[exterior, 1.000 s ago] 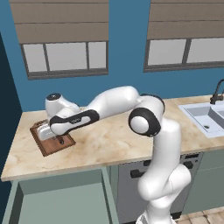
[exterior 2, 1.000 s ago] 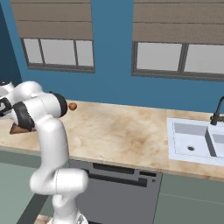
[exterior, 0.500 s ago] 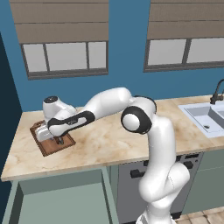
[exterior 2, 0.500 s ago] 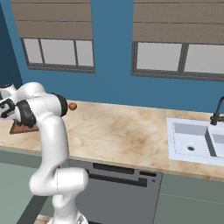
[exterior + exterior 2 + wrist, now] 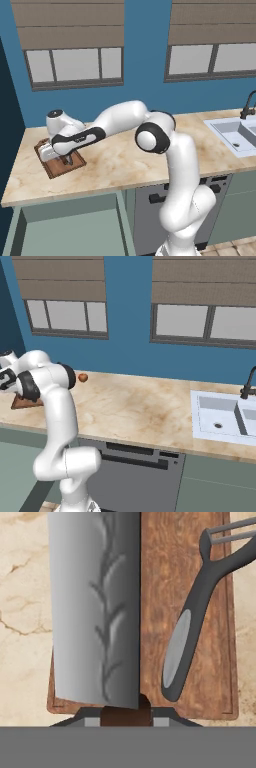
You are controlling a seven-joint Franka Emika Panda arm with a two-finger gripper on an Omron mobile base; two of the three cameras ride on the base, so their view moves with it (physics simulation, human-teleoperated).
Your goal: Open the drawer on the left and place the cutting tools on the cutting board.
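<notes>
The cutting board [image 5: 165,582] lies on the marble counter, reddish-brown with a darker rim; it also shows at the counter's left end [image 5: 54,170]. A wide grey knife blade [image 5: 95,612] stretches over the board's left half, its brown handle between my fingertips. My gripper [image 5: 126,714] is shut on that handle and hangs low over the board [image 5: 65,159]. A dark grey peeler [image 5: 197,612] rests on the board's right half. The sage drawer [image 5: 67,227] stands pulled out below the counter, with nothing visible in the part I can see.
A small orange-red ball [image 5: 83,377] sits at the back of the counter near the wall. The sink [image 5: 220,416] with a dark faucet is far right. A dark grey dishwasher panel [image 5: 130,473] is under the counter. My own arm hides most of the board in the right base view.
The hand has come down and slightly left over the cutting board with the knife in it. The base cameras have not shifted.
</notes>
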